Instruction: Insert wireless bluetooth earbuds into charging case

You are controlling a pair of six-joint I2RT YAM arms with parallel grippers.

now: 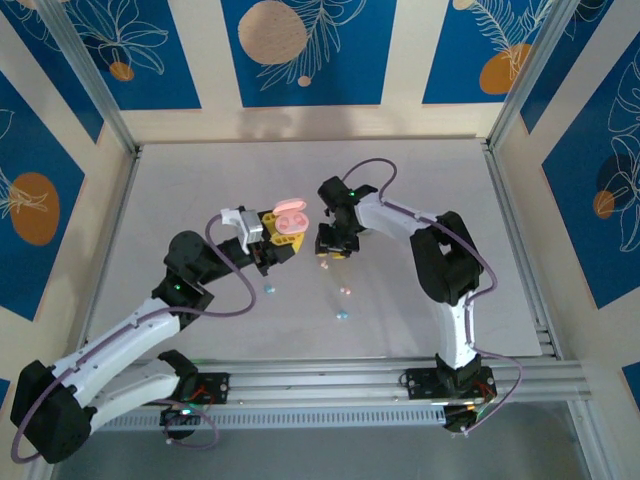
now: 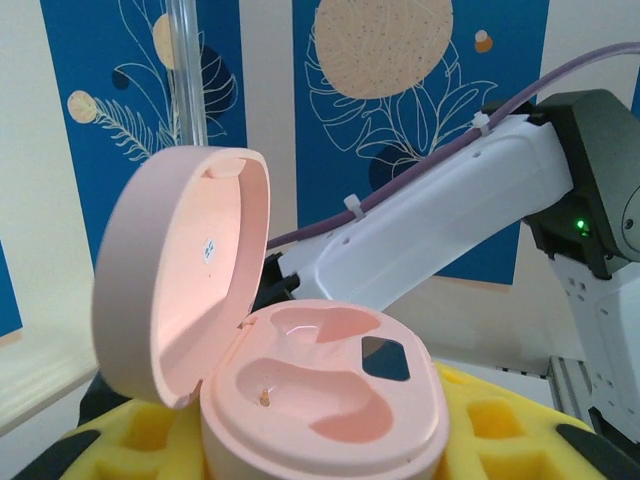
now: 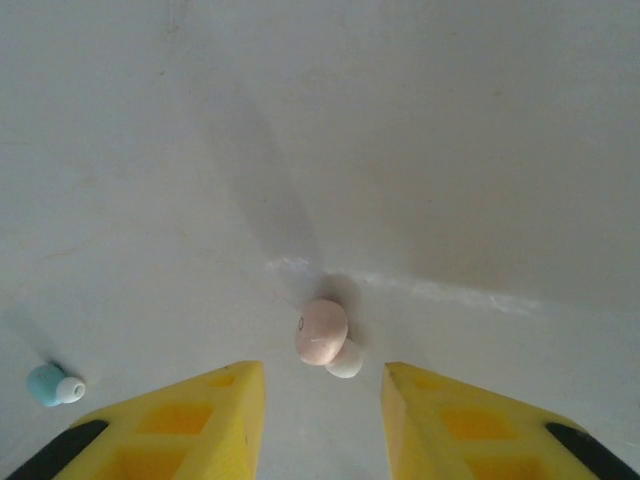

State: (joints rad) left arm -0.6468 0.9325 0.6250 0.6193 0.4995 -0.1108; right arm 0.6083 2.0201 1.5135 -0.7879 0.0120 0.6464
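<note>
The pale grey matte tabletop carries the earbuds. The left gripper is pressed onto the glossy pink oval charging case, holding it up between yellow fingers. Its lid is tipped back and both moulded wells look empty. The right gripper hangs low with its jaws spread. A tiny glossy pink earbud lies on the table just ahead of the gap, untouched. Picking looks like the step in hand: lower, straddle the bud, close gently. A light blue earbud lies well aside and does not block the way.
</note>
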